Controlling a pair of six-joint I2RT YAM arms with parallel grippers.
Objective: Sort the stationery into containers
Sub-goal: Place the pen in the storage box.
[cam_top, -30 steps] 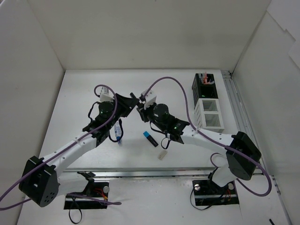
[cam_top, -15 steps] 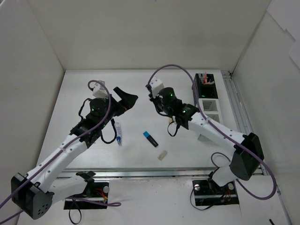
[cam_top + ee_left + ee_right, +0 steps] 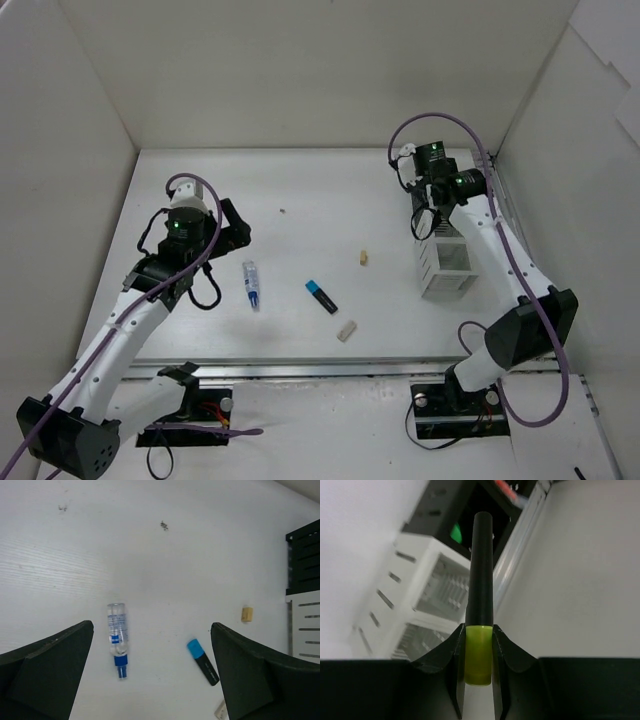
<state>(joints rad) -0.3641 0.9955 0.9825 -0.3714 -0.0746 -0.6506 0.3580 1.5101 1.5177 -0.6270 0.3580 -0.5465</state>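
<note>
Two arms, two roles. The right gripper (image 3: 479, 632) is clamped on a yellow highlighter (image 3: 481, 570), whose free end points at the black container (image 3: 440, 515) at the far right, which adjoins the white container (image 3: 422, 582). This is presumably so that it drops in end first. The left gripper (image 3: 152, 627), fingers spread wide, hovers over the white-blue tube (image 3: 117, 639), likely the next pick. A blue highlighter (image 3: 202, 661), a far eraser (image 3: 246, 614) and a near eraser (image 3: 347, 330) lie unsorted on the table (image 3: 300, 190).

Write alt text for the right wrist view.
The right gripper is shut on a yellow highlighter, whose black barrel points toward the black slatted container. The white slatted container adjoins it, nearer the camera.
</note>
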